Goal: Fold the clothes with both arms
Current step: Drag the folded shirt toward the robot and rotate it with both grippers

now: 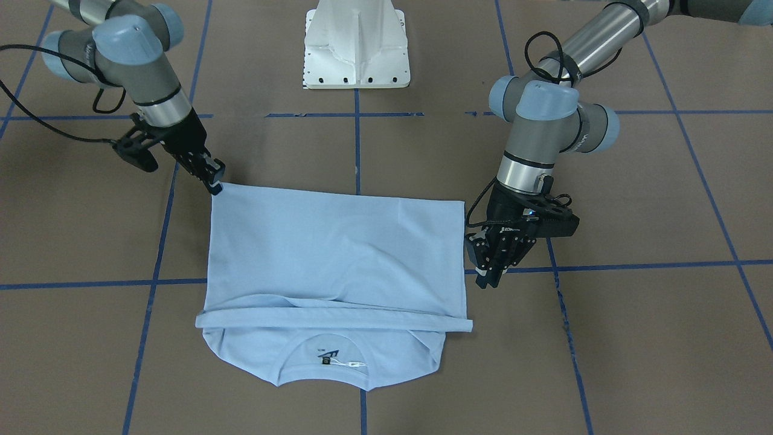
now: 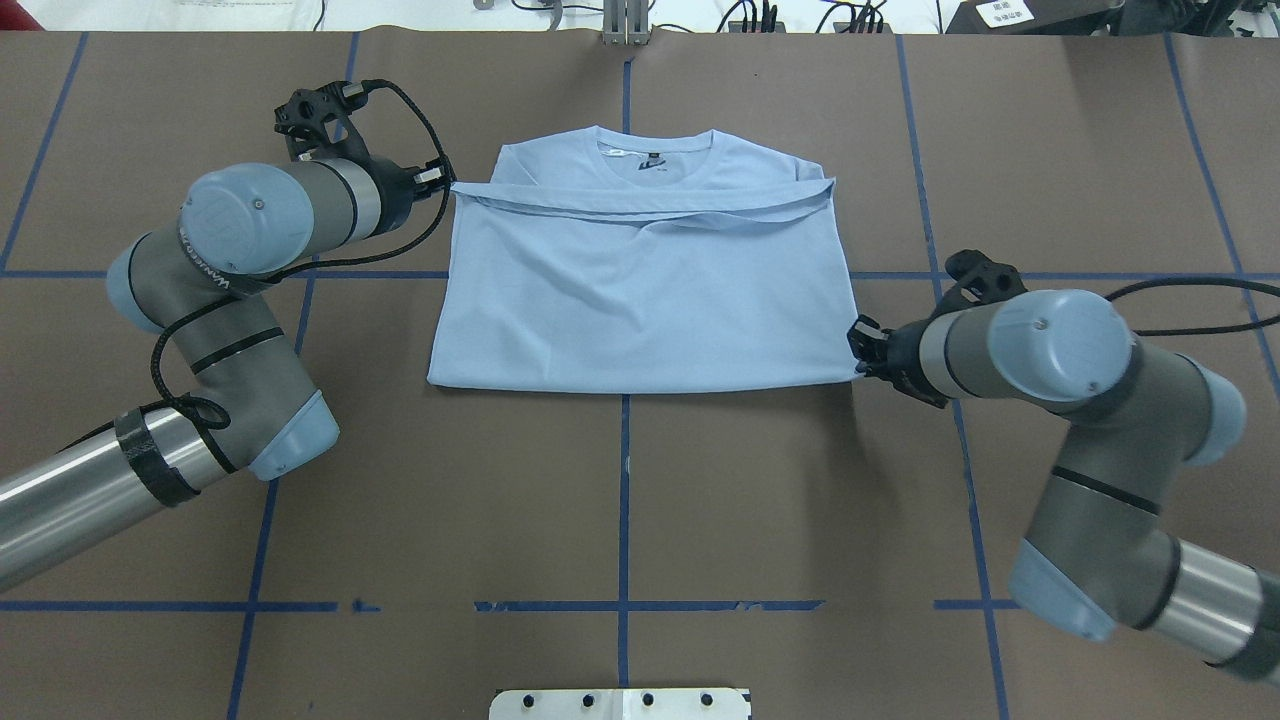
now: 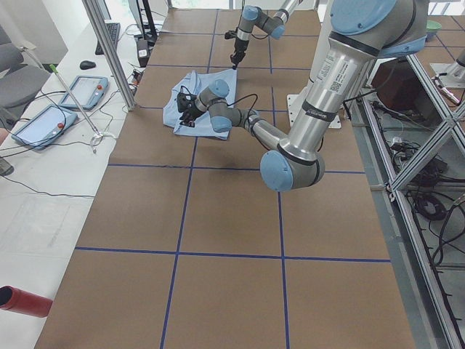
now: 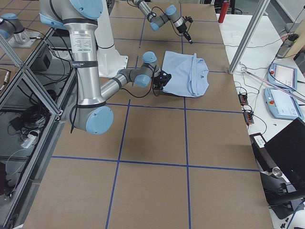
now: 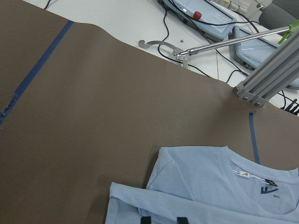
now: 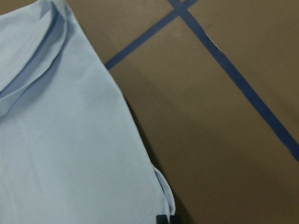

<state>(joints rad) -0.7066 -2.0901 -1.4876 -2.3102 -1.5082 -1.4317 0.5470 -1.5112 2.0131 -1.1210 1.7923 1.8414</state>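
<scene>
The light blue t-shirt (image 1: 338,254) (image 2: 640,300) lies flat on the brown table, folded in half. Its hem (image 1: 332,317) lies across the chest just below the collar, and the dark neck label (image 2: 655,165) shows. My left gripper (image 2: 445,182) (image 1: 488,272) hovers at the end of the hem. In the left wrist view its two fingertips (image 5: 145,219) stand apart over the cloth, so it is open. My right gripper (image 2: 860,352) (image 1: 215,181) is at the folded corner nearest the robot, shut on that slightly lifted corner (image 6: 163,189).
Blue tape lines (image 2: 624,500) divide the table into squares. The white pedestal base (image 1: 356,48) stands at the robot's side. Beyond the table's far edge are an aluminium post (image 5: 266,79), cables and teach pendants (image 5: 205,14) on a white bench.
</scene>
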